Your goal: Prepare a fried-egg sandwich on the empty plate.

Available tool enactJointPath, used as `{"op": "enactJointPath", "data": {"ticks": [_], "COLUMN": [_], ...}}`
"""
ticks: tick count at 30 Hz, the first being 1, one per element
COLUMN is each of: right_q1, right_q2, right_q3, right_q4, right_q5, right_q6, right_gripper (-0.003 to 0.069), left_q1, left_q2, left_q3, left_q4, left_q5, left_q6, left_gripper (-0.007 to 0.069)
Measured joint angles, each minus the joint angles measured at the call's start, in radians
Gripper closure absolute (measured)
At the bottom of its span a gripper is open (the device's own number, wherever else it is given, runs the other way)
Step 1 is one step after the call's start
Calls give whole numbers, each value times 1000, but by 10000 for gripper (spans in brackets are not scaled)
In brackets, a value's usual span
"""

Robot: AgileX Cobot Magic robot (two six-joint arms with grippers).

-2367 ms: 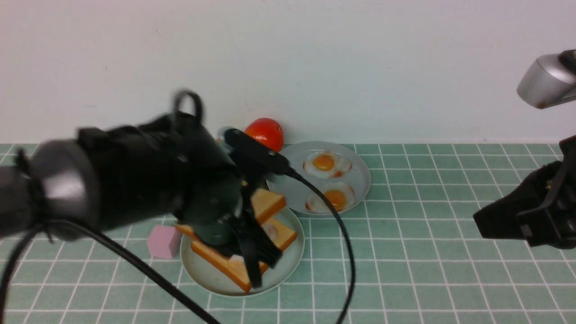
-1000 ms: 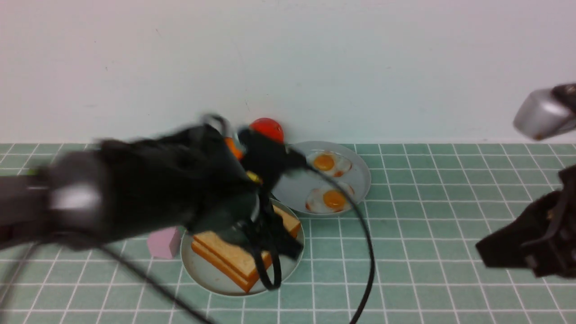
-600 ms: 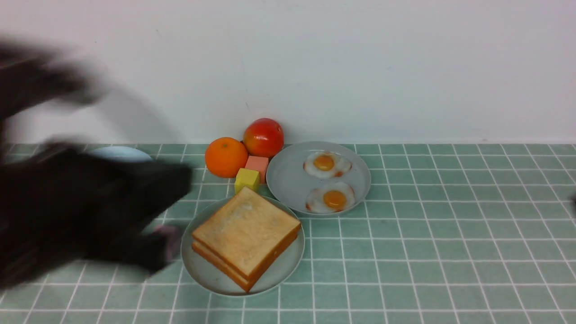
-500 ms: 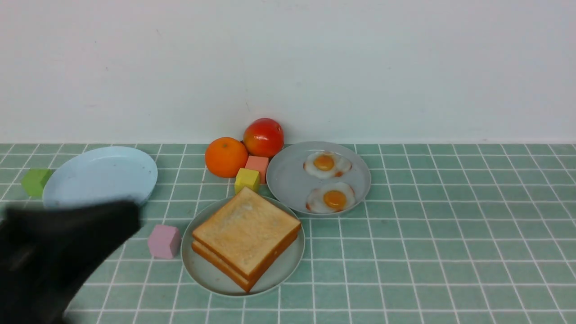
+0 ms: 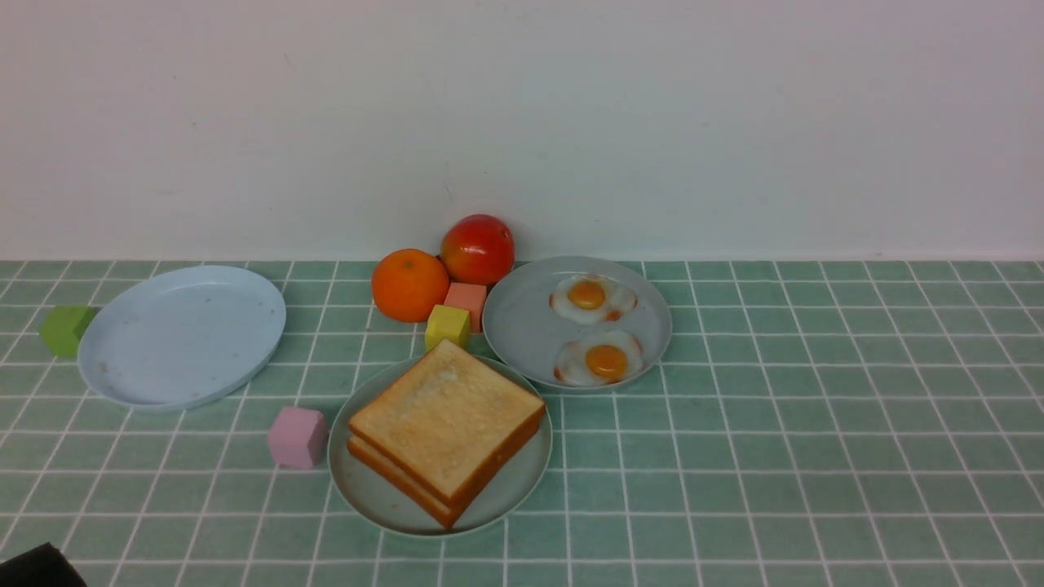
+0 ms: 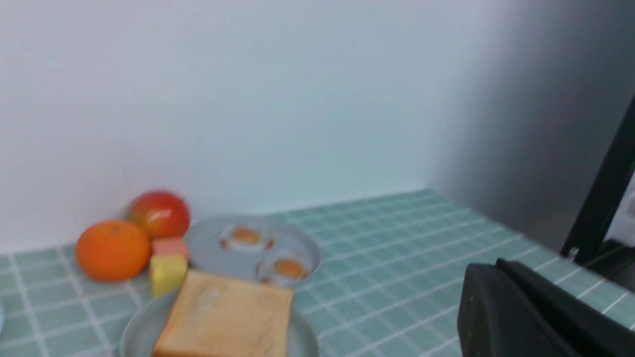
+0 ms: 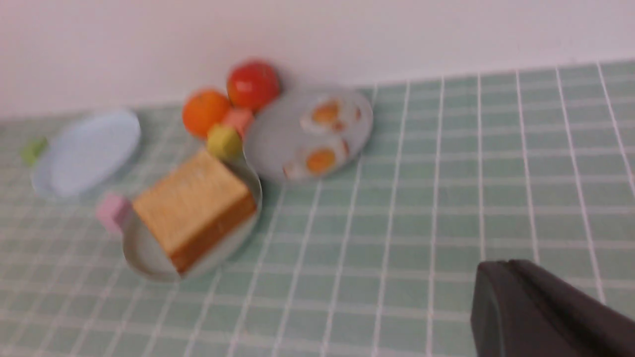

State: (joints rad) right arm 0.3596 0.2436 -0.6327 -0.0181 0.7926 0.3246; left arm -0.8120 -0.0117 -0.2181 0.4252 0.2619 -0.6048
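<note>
The fried-egg sandwich (image 5: 447, 430) lies on the pale mint-green plate (image 5: 367, 499) near the front middle: two golden toast slices stacked flat. No egg shows between them. It also shows in the left wrist view (image 6: 225, 322) and in the right wrist view (image 7: 193, 208). My left gripper (image 6: 491, 270) is shut and empty, well away from the plate; only a dark corner of that arm (image 5: 33, 568) shows at the front left. My right gripper (image 7: 501, 267) is shut and empty, above bare tiles to the right of the plates, outside the front view.
A grey plate (image 5: 522, 342) with two fried eggs (image 5: 605, 359) stands behind the sandwich. A bare pale blue plate (image 5: 183, 334) is at the left. An orange (image 5: 410, 285), a tomato (image 5: 478, 249) and yellow (image 5: 448, 326), salmon (image 5: 466, 297), pink (image 5: 297, 437) and green (image 5: 65, 328) cubes lie around.
My left gripper let go of the top toast slice, which now lies flat on the stack. The left arm swept off to the left. The right arm drew back out of the front view.
</note>
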Motion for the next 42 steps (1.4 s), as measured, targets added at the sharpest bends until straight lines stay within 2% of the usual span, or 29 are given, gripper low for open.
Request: {"op": "enactJointPath", "data": {"ticks": [7,16,20,22,23,25,28,30,34,42], "right_q1": [0,0,-23,-124,-134,-261,-326,-344,-347,-347], "right_q2": [4,6,-16,-72,-77,-139,-208,-246,-253,-253], "right_q3": [190,339,398,454,460,554,634,657,658,651], "right_q4": [-2,-5,-68,-72,-71,-25,35,69,82,87], "right_q5": [-341,-392,-407,-453,-453,-493,-510,-487,-461,-419], "right_q6": [58,67,66,27,21,-72,-187,-282,-382,-398], "right_gripper": [654,651,658,672,672,673,673,673,673,673], "left_q1": [0,0,0,0,0,0,0,0,0,0], "left_q2": [0,0,0,0,0,0,0,0,0,0], "left_q3": [1,1,1,1,1,1,1,1,1,1], "left_q4": [0,0,-1,-1,-1,-1,-1,-1,-1,-1], "left_q5": [102,218,256,264,263,268,277,281,285,285], "left_q6": [0,0,0,0,0,0,0,0,0,0], "left_gripper": [638,638,638,638,638,638,638,638,638,634]}}
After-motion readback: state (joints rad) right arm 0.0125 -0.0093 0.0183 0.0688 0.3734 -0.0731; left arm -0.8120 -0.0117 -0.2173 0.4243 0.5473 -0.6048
